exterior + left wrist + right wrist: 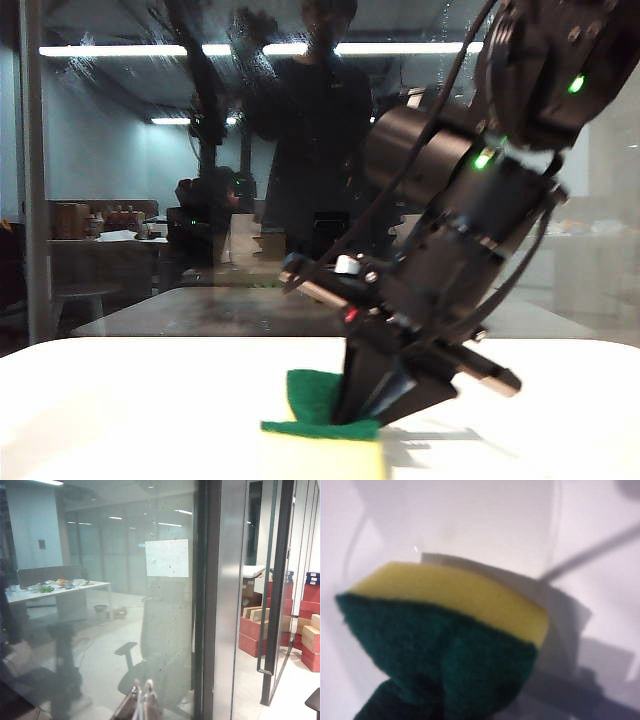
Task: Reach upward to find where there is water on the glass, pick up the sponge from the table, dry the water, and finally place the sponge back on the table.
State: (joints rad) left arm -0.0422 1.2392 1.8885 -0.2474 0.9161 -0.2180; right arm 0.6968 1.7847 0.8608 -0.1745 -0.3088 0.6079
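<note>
Right gripper (365, 405) is clamped on the sponge (322, 430), which sits on the tabletop (120, 400) below the glass (120, 150). Fingertips are buried in green pad. Right wrist view shows pinched scouring layer. Left gripper (142, 700) is cut off; it is shut and empty.

No text, label, brand, number or sign can be read in any view. The pale board (167, 557) behind the glass (125, 605) in the left wrist view carries only dark specks, and the stacked cartons (305, 625) beside it show no legible print.
</note>
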